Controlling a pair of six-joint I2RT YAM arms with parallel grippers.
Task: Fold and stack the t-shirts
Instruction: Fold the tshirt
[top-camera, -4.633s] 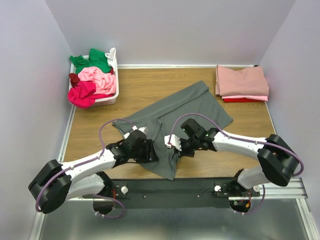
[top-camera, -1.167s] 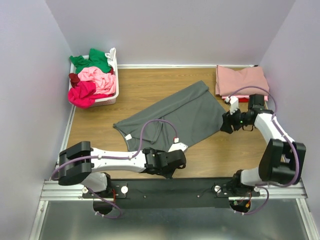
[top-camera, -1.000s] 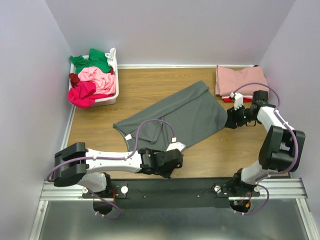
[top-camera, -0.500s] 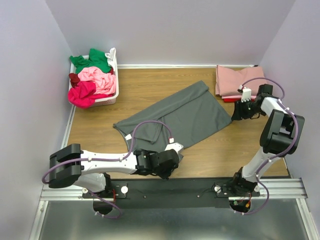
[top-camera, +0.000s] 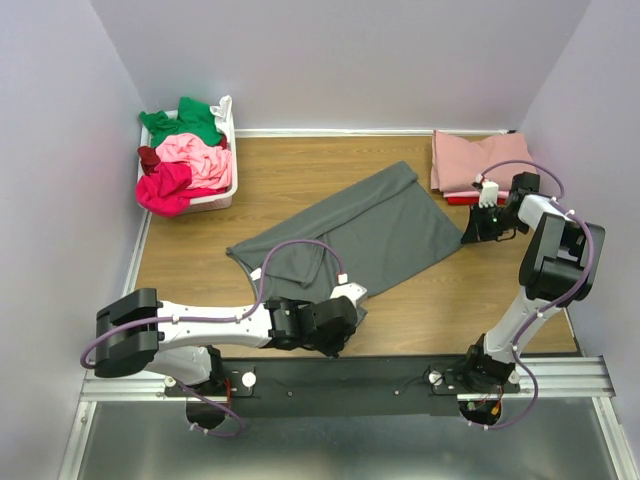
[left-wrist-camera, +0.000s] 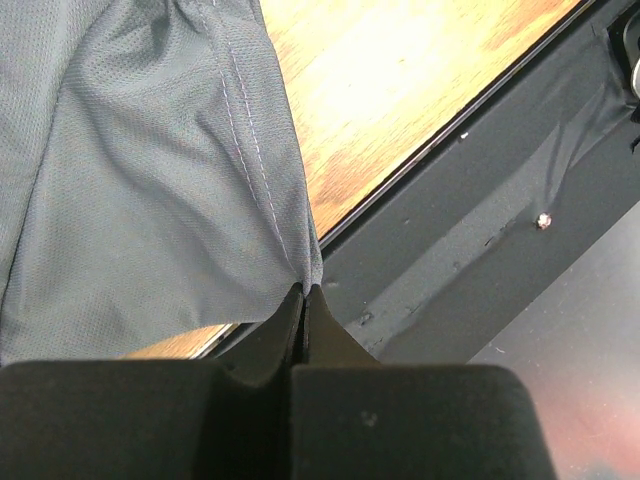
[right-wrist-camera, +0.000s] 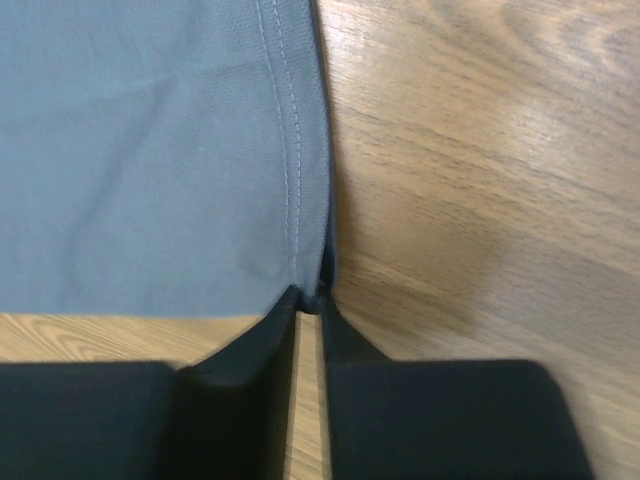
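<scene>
Dark grey t-shirt (top-camera: 350, 235) lies spread slantwise mid-counter (top-camera: 300, 165). Left claw (left-wrist-camera: 303, 293) is clamped on its near hem corner at the counter's front edge. Right claw (right-wrist-camera: 310, 298) nips the right-hand hem corner, jaws almost together. Step judged: gripping for a fold. Next move calls for lifting both corners evenly and carrying them across.

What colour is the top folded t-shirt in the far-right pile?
The top folded t-shirt is dusty rose, clearest in the top external view.
</scene>
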